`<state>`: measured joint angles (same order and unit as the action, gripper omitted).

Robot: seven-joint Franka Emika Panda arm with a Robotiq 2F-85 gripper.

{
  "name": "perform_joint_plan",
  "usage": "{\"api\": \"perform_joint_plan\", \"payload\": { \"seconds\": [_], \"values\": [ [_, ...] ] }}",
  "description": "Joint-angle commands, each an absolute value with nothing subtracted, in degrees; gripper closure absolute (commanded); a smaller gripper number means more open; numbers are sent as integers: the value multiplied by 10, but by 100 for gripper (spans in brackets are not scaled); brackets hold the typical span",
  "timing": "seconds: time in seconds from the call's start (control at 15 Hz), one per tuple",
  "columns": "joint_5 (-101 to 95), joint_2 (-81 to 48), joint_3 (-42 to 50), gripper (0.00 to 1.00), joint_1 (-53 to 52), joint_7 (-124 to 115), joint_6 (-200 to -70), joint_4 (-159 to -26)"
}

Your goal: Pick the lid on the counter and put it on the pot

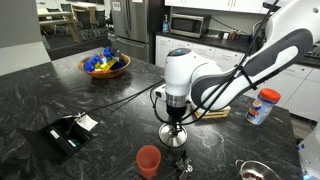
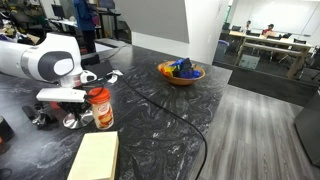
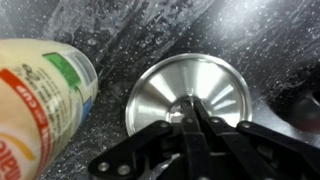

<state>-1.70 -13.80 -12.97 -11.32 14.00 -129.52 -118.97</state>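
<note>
Wrist view puts the lid (image 3: pixel 160 95) squarely under the claw (image 3: pixel 194 110), whose fingers (image 3: pixel 207 135) pinch nearly closed on its upright centre knob.

An office kitchen: fridge (image 1: pixel 135 20), microwave (image 1: pixel 186 23), marbled counter (image 1: pixel 60 92).

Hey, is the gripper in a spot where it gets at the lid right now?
Likely yes. In the wrist view the gripper sits directly over the lid, centred on it; the jar stands beside, not in the way.
</note>
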Motion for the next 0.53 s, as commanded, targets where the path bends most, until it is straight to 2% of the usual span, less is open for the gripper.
{"api": "perform_joint_plan", "payload": {
  "seconds": [0.0,0.47],
  "values": [
    [-11,-127,-129,100,-111,132,-1301,-1199],
    [27,-42,-128,99,-113,53,-1301,-1232]
  ]
}}
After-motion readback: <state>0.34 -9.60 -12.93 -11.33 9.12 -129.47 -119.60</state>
